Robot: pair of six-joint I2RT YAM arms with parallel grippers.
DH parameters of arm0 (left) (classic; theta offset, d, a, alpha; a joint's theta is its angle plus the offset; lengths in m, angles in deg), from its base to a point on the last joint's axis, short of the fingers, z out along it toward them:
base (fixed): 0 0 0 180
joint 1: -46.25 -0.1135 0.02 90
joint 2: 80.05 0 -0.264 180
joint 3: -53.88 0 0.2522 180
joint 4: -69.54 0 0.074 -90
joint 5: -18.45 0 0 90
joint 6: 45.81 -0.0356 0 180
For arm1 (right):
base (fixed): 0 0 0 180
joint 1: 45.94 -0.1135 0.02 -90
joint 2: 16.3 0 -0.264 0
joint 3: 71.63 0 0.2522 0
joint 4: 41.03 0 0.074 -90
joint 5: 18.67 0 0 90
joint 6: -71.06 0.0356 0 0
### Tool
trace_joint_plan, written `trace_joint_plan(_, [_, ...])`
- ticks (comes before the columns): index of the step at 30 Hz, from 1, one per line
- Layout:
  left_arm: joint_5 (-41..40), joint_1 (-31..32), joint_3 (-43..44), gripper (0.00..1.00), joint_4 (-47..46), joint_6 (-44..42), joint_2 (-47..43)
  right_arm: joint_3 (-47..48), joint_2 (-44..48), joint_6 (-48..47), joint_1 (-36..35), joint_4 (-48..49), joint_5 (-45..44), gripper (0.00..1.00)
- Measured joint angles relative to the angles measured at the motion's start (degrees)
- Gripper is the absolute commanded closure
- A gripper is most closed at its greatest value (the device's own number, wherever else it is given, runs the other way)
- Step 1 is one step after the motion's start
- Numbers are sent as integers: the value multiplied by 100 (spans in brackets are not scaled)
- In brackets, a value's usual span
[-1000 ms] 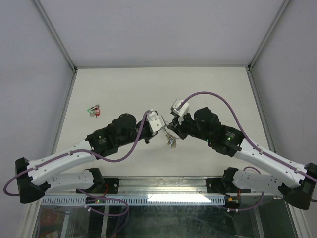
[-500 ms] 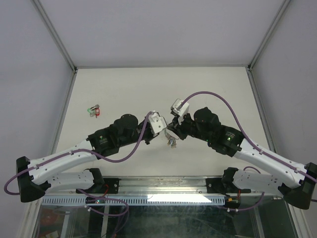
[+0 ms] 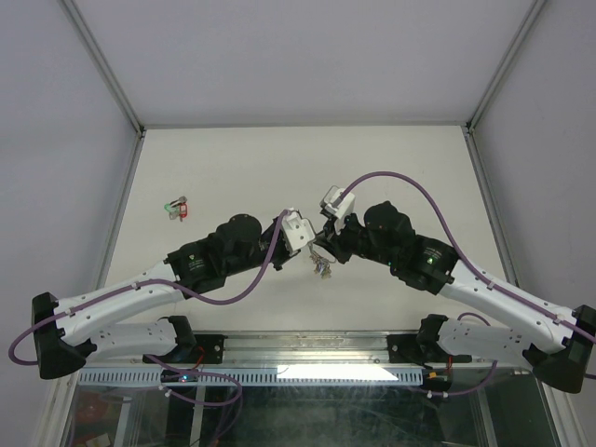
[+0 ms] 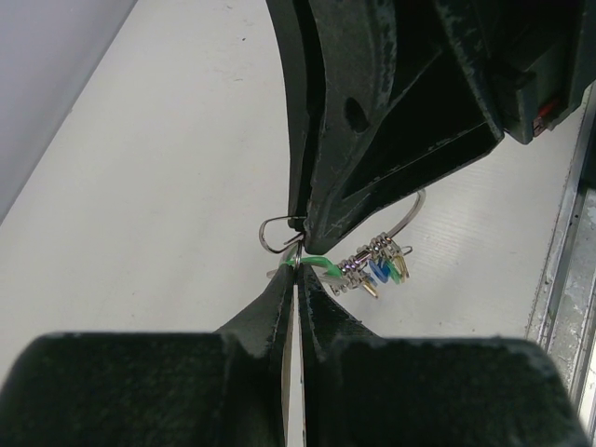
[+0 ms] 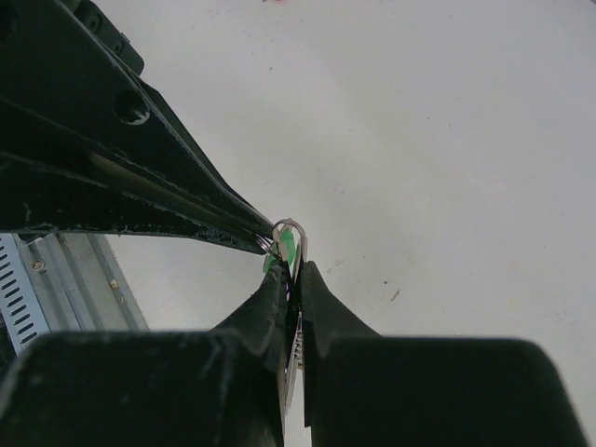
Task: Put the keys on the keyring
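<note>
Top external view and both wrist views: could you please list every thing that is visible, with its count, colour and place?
table: one, off-white, middle of view.
walls: three, pale grey, around the table.
rail: one, silver, near edge.
small loose cluster: one, green and red, far left of the table.
keyring: one, thin silver wire, mid-table.
keys on the ring: several, blue, green and yellow tags, hanging from the keyring.
green key: one, beside the ring's small loop.
cables: two, purple, along the arms.
arms: two, white and black, meeting mid-table.
left tool: black, shut on the thin silver wire.
right tool: black, shut on the keyring.
</note>
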Motion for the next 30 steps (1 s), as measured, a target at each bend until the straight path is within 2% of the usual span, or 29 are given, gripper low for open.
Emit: trace_joint_plan(30, [-450, 42, 74, 100, 11, 118, 59, 0, -81, 4, -7, 35, 17, 100])
